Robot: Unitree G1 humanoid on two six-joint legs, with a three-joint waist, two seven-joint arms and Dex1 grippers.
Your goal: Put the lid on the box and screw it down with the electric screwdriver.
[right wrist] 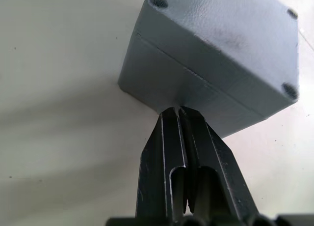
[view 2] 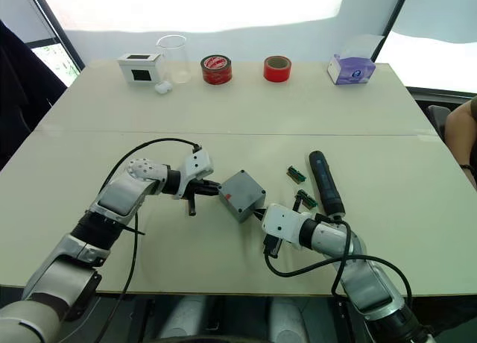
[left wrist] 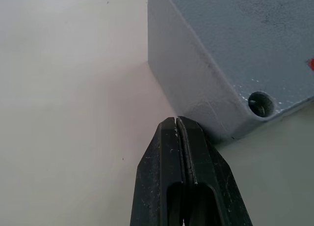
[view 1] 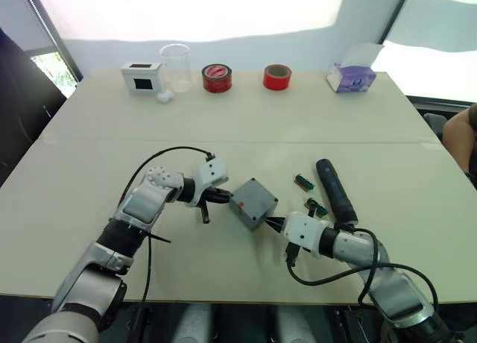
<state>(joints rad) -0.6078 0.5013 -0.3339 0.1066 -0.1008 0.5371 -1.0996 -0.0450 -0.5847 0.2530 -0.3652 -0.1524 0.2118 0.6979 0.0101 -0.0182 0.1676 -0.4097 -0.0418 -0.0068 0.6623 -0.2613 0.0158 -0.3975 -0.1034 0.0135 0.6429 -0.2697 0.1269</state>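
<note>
While the lid already sits on the box mid-table, both grippers press closed fingertips against it: the left gripper at one corner, the right gripper at the opposite side. To square it well, I judge they should nudge gently, aligning the seam before fetching the screwdriver, just right of the box.

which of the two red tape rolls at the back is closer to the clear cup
The darker red tape roll with the printed top, just beside the clear cup. The plain bright red roll sits farther along, toward the purple tissue box.
</note>
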